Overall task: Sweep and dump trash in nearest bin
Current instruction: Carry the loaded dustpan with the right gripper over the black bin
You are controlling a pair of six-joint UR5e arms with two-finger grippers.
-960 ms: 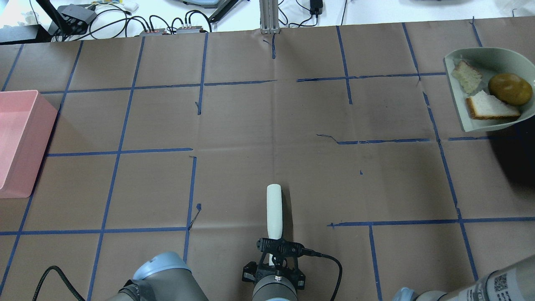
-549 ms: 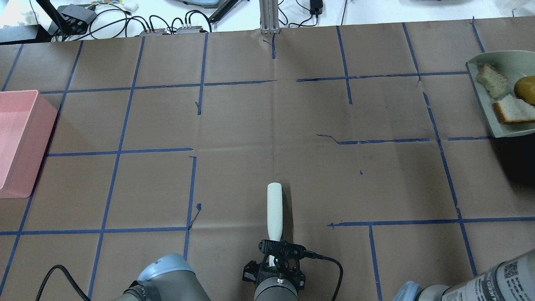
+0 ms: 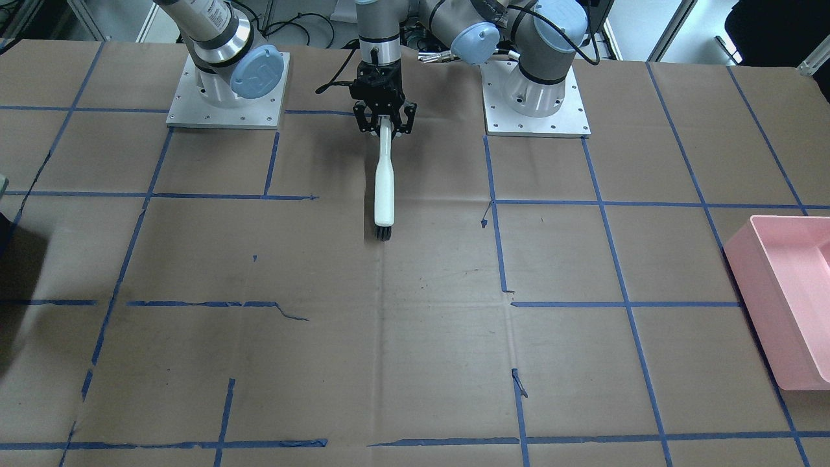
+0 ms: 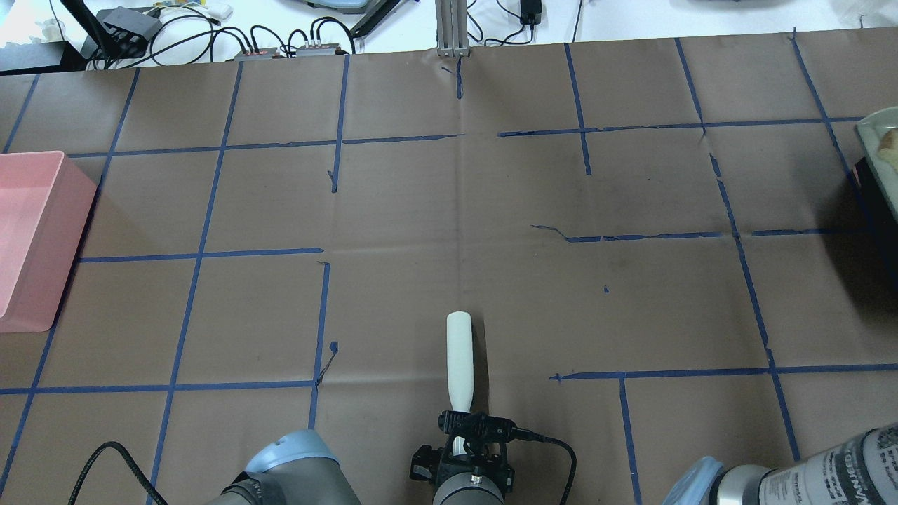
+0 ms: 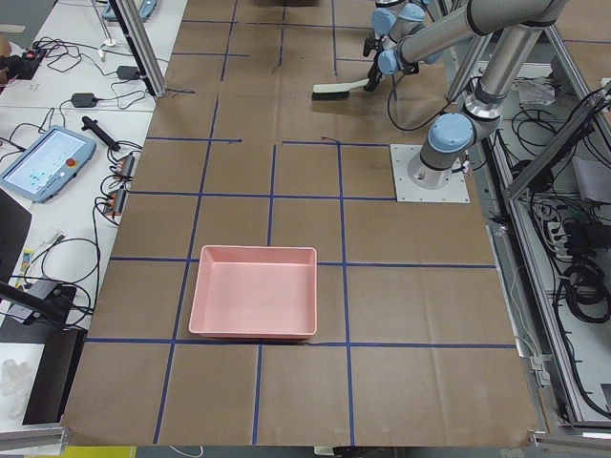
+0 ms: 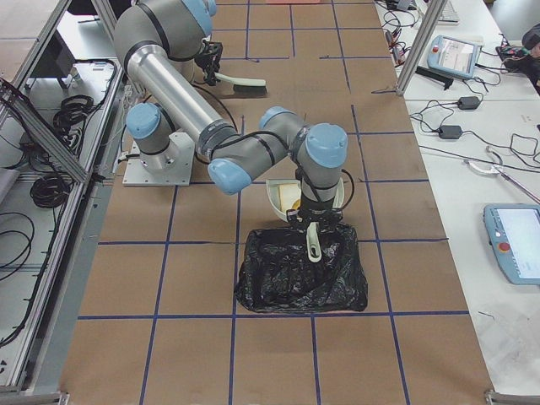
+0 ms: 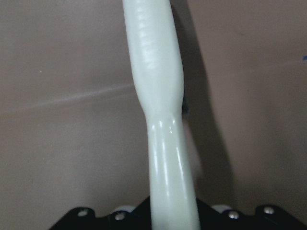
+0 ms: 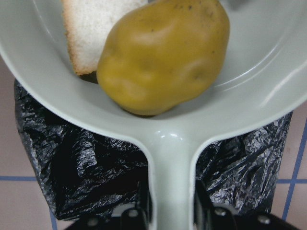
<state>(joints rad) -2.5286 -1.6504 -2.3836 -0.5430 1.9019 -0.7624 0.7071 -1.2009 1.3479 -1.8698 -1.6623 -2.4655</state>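
Note:
The trash lies in a pale green dustpan (image 8: pixel 249 96): a yellow-brown potato-like lump (image 8: pixel 163 57) and a piece of white bread (image 8: pixel 88 28) behind it. My right gripper (image 8: pixel 171 213) is shut on the dustpan's handle (image 8: pixel 171 172). The pan hangs level over a black bin bag (image 6: pixel 299 274). Only its edge (image 4: pixel 877 133) shows at the right border of the overhead view. My left gripper (image 4: pixel 459 438) is shut on a white brush (image 4: pixel 459 354) near the robot's side of the table. The brush's black bristles (image 3: pixel 383 233) point down at the paper.
A pink bin (image 4: pixel 28 238) sits at the table's left edge, also the pink bin (image 3: pixel 788 298) at the right of the front view. Brown paper with blue tape lines covers the table (image 4: pixel 449 210). Cables and boxes lie beyond the far edge.
The dustpan with the trash has moved right, almost out of the overhead view. The left gripper and brush have barely shifted.

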